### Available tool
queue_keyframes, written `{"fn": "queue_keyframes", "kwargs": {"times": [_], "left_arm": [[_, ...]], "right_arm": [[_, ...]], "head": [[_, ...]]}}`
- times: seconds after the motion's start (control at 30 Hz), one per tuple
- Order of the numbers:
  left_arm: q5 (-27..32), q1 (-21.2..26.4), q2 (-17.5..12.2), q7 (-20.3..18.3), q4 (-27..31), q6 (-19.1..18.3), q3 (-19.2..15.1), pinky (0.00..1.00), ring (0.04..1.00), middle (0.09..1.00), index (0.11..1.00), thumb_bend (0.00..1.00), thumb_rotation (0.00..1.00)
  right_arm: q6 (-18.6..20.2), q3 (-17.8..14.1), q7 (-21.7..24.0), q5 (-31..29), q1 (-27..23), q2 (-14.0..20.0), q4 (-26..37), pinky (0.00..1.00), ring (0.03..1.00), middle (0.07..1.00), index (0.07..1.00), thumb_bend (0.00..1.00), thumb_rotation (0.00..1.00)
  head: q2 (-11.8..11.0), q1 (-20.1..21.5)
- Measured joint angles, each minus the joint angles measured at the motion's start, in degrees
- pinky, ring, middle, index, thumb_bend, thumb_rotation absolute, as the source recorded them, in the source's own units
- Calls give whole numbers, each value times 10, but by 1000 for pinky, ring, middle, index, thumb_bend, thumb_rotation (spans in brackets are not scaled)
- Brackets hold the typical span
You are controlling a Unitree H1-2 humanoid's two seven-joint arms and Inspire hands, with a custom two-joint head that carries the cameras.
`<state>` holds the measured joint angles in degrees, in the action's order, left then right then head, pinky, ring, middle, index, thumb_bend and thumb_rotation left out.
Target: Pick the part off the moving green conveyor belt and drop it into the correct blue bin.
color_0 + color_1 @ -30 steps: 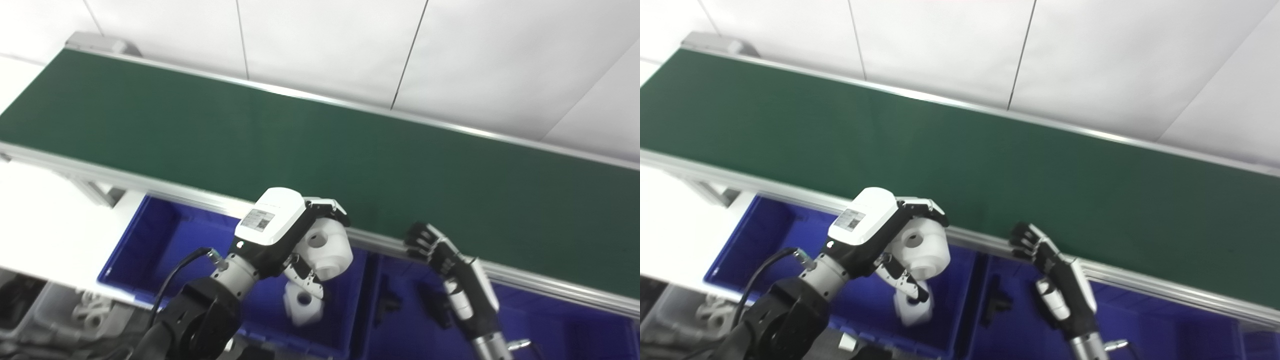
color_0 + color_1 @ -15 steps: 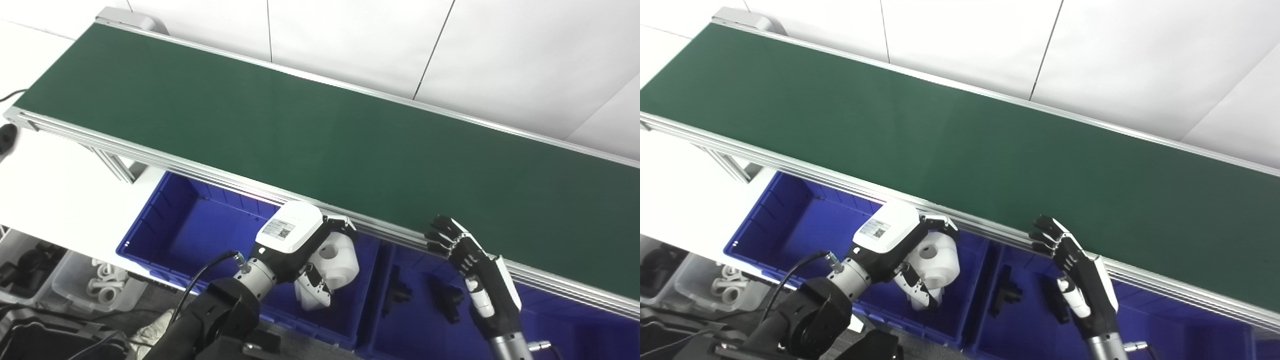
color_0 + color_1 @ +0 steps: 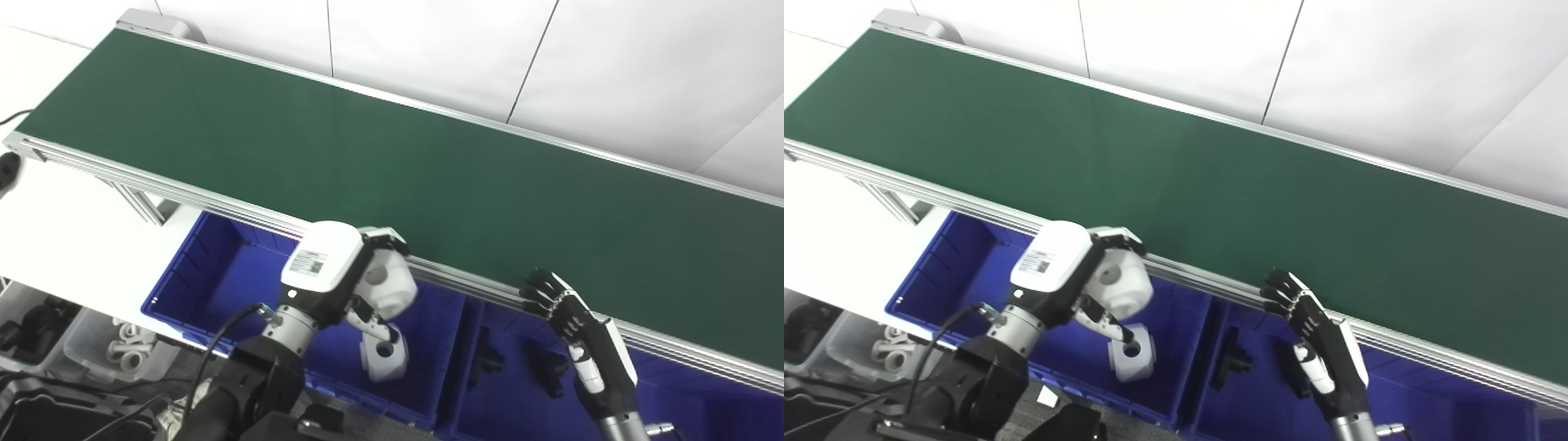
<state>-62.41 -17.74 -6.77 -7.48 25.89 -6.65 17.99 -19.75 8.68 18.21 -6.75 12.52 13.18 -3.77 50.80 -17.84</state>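
- White part [image 3: 387, 288], a rounded block with a round hole, sits in the grip of the left robot hand [image 3: 352, 278] at the lower centre of the frame, held above the left blue bin [image 3: 202, 275].
- Fingers of the left robot hand wrap around the part; the hand's white back faces the camera.
- Below it, a second white part [image 3: 384, 360] with a similar hole lies on the floor of that same bin, which suggests this is the correct bin.
- Right of it, a second blue bin [image 3: 508, 386] holds two black parts [image 3: 486, 361].
- Right robot hand [image 3: 572, 324] rises at the lower right with its fingers spread and nothing in them, close to the belt's metal rail.
- Green conveyor belt [image 3: 392, 159] runs diagonally from the upper left to the right edge and carries nothing visible.
- Risk: the held part hangs near the divide between the two bins, so a release while the hand drifts right could drop it among the black parts.
- Risk: it sits just below the rail, so lifting could knock it loose.
- Risk: a drop onto the part below could make it bounce.
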Motion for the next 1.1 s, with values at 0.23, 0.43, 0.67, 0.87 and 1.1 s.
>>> {"fn": "queue_keyframes", "kwargs": {"times": [0.23, 0.43, 0.67, 0.87, 1.1], "left_arm": [[9, 1, -15, -71, 25, -7, -7, 199, 273, 396, 498, 518, 0], [7, 2, -20, -113, 25, -15, -8, 179, 254, 467, 485, 524, 0], [-22, 2, -20, -151, 32, -28, -9, 510, 621, 676, 605, 861, 138], [-90, 1, -26, -163, 40, -26, -1, 917, 924, 926, 803, 1000, 477], [-134, -7, -19, -156, 41, -20, 2, 1000, 998, 999, 843, 1000, 533]], "right_arm": [[4, -3, 1, -2, 0, 1, 0, 772, 815, 860, 877, 872, 890], [4, -3, 2, -3, 0, 1, 0, 771, 815, 860, 879, 872, 888], [5, -3, 2, -7, 0, 1, 1, 775, 817, 863, 878, 875, 881], [8, -4, 2, -11, 1, 1, 2, 774, 817, 863, 879, 880, 880], [8, -5, 2, -11, 1, 1, 2, 772, 816, 863, 878, 881, 880]], "head": [[3, 1], [3, 1], [4, 1], [3, 0], [2, -1]]}}
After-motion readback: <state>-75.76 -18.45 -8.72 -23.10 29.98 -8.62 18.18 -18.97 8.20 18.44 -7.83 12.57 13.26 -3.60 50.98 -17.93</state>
